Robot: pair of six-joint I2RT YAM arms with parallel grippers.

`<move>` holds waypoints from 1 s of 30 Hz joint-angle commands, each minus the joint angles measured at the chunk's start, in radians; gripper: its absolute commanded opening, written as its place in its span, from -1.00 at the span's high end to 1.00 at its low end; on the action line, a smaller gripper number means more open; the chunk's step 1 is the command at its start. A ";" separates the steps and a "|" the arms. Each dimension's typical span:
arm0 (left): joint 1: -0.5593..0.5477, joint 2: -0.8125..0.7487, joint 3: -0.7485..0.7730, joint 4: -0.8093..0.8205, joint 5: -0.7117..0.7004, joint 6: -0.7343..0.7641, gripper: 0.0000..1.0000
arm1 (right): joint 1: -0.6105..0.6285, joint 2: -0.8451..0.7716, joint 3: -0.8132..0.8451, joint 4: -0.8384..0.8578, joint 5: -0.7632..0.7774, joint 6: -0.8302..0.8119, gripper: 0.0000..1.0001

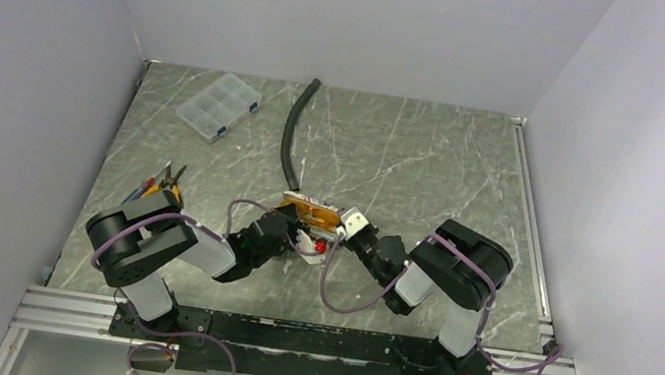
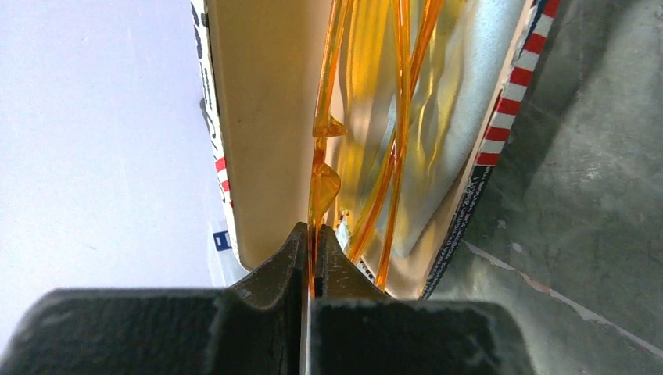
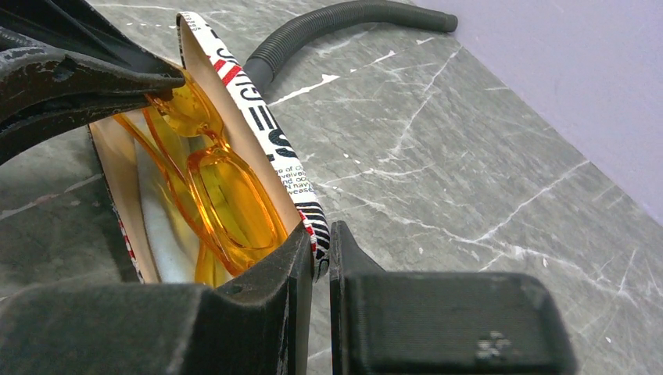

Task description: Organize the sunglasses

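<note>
1 camera looks down from above and behind the arm bases, taking in the whole table (image 1: 432,163) out to the far wall. The 2 wrist cameras sit low and very close at the table's middle. The left one peers straight into the open pouch (image 2: 258,117); the right one looks across it toward the far wall. All 3 share the pouch and the sunglasses (image 3: 234,195) inside; the top and right views also share the black hose (image 1: 294,132).

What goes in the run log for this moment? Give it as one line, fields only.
left gripper: shut on sunglasses | right gripper: shut on pouch rim | sunglasses: inside open pouch mouth
</note>
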 commanded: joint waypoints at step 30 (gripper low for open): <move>-0.056 -0.177 -0.001 -0.263 0.051 -0.103 -0.07 | 0.006 -0.008 -0.003 0.186 -0.022 -0.009 1.00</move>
